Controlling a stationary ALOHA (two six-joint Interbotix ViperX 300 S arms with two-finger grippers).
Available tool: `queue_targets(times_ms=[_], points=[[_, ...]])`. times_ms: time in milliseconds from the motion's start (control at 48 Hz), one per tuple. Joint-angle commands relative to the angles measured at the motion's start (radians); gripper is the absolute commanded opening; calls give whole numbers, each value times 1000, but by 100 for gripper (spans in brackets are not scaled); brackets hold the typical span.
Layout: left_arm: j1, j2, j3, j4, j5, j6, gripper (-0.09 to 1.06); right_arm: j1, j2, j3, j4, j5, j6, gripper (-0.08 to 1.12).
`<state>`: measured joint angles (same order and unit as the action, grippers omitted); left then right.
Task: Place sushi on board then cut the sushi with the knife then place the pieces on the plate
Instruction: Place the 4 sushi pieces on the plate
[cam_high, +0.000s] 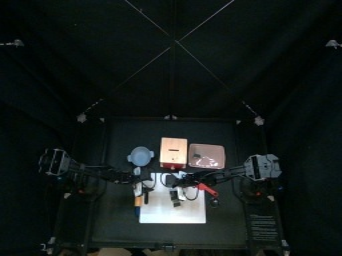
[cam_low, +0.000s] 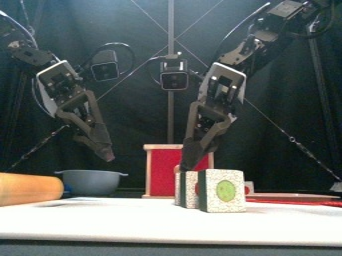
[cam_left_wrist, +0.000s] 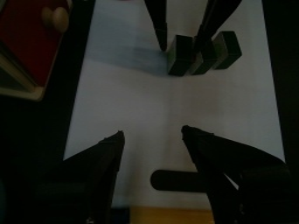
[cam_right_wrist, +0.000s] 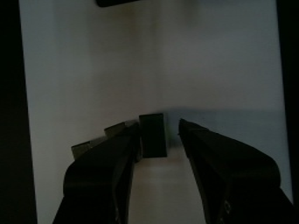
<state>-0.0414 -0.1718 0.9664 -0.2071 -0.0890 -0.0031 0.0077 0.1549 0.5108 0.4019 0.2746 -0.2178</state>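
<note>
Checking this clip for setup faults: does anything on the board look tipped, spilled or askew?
Nothing stands out. The sushi roll stands upright on the white board, its blocks side by side. The right gripper hangs just over it, and the left gripper hangs apart to one side.

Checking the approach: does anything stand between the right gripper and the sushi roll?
Nothing visible does. The right gripper hangs open directly over the sushi roll on the white board.

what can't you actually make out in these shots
- Whether the right gripper touches the sushi: front view, overlap hides depth; right wrist view, too dark.
- Rest of the tan object: front view, cut off by left edge.
- Inside of the bowl: front view, its wall hides it.
</note>
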Motion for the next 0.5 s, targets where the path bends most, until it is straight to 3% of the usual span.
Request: queue_targets(times_ms=[21, 500], points=[[3, -14, -9, 0, -3, -2, 90, 5, -12, -26, 3, 2, -2, 79], [3, -14, -5, -2, -3, -2, 91, 8, 14, -37, -3, 12, -2, 78]])
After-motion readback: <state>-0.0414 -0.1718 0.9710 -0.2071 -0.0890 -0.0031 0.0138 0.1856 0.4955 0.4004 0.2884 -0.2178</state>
